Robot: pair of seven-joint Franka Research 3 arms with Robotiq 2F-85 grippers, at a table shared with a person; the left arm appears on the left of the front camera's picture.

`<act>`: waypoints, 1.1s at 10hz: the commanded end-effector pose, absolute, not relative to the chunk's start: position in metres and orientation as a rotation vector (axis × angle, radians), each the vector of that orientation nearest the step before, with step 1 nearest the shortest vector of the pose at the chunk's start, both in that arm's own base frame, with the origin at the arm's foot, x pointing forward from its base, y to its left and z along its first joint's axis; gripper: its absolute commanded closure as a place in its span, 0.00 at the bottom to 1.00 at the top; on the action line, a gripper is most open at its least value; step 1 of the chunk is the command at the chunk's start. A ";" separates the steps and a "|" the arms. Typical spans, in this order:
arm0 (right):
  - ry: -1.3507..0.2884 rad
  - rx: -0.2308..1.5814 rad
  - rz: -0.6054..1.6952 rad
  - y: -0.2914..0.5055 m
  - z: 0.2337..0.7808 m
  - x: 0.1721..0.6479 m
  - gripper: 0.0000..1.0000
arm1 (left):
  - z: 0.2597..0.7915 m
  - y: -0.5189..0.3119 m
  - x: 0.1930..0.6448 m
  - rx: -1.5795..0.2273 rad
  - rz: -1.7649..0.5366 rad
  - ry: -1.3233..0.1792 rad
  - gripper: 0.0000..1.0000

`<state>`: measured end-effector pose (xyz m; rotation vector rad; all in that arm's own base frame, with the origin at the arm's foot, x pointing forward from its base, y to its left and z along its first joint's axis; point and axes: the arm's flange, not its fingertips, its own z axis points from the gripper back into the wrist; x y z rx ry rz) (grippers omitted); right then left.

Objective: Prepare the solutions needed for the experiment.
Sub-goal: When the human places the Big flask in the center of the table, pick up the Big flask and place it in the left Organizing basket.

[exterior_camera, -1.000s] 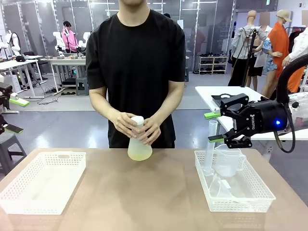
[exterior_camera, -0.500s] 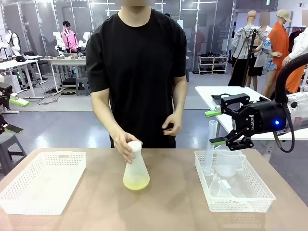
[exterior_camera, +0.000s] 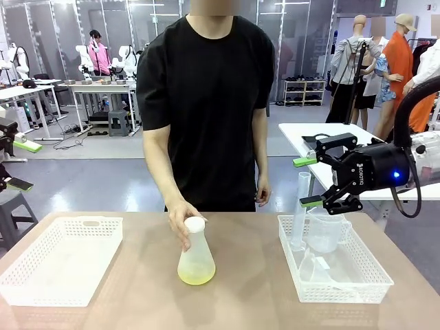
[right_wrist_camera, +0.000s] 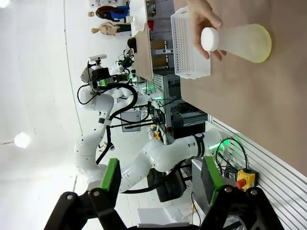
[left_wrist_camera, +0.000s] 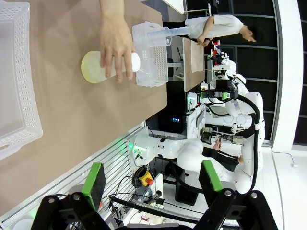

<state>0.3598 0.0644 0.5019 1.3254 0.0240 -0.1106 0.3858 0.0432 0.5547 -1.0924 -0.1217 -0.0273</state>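
Note:
The solutions are a shallow layer of pale yellow liquid [exterior_camera: 196, 276] in the bottom of a frosted conical flask [exterior_camera: 196, 253] standing at the table's middle. The person's hand [exterior_camera: 181, 221] holds the flask's neck. My right gripper [exterior_camera: 308, 182] hangs open above the right basket, with nothing between its fingers. My left gripper [exterior_camera: 22, 165] stands open off the table's left edge, also with nothing in it. The left wrist view shows the flask [left_wrist_camera: 103, 67] under the hand, far beyond the open left gripper [left_wrist_camera: 152, 177]. In the right wrist view the liquid [right_wrist_camera: 261, 44] lies far past the open right gripper [right_wrist_camera: 161, 177].
A white basket [exterior_camera: 41, 289] sits on the table's left. The white basket [exterior_camera: 292, 258] on the right holds a clear measuring jug [exterior_camera: 324, 230], a tall cylinder [exterior_camera: 302, 206] and smaller clear pieces. The person stands at the far edge.
The person brought the flask from the far edge toward the table's middle and set it down. One hand let go and dropped to the side. Both grippers stayed still.

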 end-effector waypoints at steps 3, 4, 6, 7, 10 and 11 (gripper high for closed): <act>0.018 1.332 -0.111 0.065 0.502 0.358 0.15 | 0.559 0.044 0.385 -1.086 -0.020 -0.102 0.00; 0.018 1.332 -0.111 0.065 0.502 0.358 0.15 | 0.555 0.043 0.386 -1.092 -0.027 -0.122 0.00; 0.018 1.332 -0.111 0.065 0.502 0.358 0.15 | 0.544 0.037 0.409 -1.130 -0.091 -0.144 0.00; 0.018 1.332 -0.111 0.065 0.502 0.358 0.15 | 0.538 0.028 0.418 -1.161 -0.149 -0.164 0.00; 0.018 1.332 -0.111 0.065 0.502 0.358 0.15 | 0.528 -0.002 0.446 -1.230 -0.358 -0.321 0.00; 0.018 1.332 -0.111 0.065 0.502 0.358 0.15 | 0.525 -0.016 0.457 -1.264 -0.419 -0.350 0.00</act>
